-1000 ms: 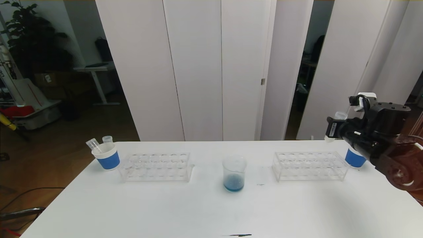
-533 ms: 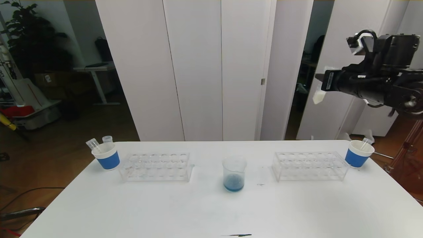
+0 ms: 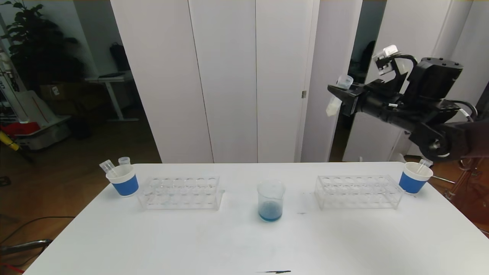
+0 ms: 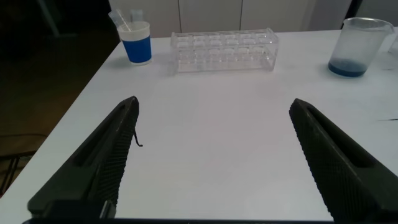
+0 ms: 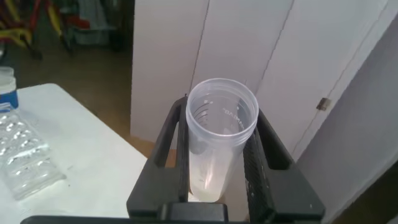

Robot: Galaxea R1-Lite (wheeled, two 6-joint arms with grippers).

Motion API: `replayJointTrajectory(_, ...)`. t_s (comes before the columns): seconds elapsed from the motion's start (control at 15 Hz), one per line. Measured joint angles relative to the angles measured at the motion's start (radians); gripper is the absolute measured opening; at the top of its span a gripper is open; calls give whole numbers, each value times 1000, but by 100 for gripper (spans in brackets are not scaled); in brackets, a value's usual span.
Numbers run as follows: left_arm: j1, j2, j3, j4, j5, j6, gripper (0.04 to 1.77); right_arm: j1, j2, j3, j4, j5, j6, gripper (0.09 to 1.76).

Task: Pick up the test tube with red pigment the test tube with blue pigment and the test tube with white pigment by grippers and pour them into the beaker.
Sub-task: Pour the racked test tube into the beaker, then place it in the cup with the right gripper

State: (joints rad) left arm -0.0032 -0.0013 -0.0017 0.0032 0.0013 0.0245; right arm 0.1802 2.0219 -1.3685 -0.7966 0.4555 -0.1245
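My right gripper point(image 3: 338, 96) is high above the table's right half, shut on the test tube with white pigment point(image 3: 332, 107). The tube hangs tilted, with its open mouth up. In the right wrist view the tube point(image 5: 219, 149) sits between the black fingers point(image 5: 262, 163), with cream pigment at its bottom. The beaker point(image 3: 271, 199) stands at the table's middle with blue pigment in its bottom, below and left of the tube. It also shows in the left wrist view point(image 4: 359, 43). My left gripper point(image 4: 214, 104) is open and empty over the near left of the table. I see no blue-tipped tube.
A blue cup point(image 3: 123, 181) at the far left holds two tubes point(image 3: 108, 166), their tips hidden. A blue cup point(image 3: 414, 178) at the far right holds one tube. Two clear empty racks point(image 3: 179, 193) point(image 3: 358, 191) flank the beaker.
My right gripper lifted the white-pigment tube from beside the right cup, then carried it left and high above the right rack. The left arm and the table's objects stayed still.
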Motion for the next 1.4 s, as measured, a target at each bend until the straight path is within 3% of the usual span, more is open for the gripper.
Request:
replayJointTrajectory(0.6,0,0,0,0,0,0,173,83,20,151,-21,156,-289,57)
replayJointTrajectory(0.8,0,0,0,0,0,0,173,116,24,174,-33,169,-393,57)
replayJointTrajectory(1.13,0,0,0,0,0,0,173,156,49,232,-225,226,-479,57)
replayJointTrajectory(1.4,0,0,0,0,0,0,173,170,113,216,-241,243,-626,57)
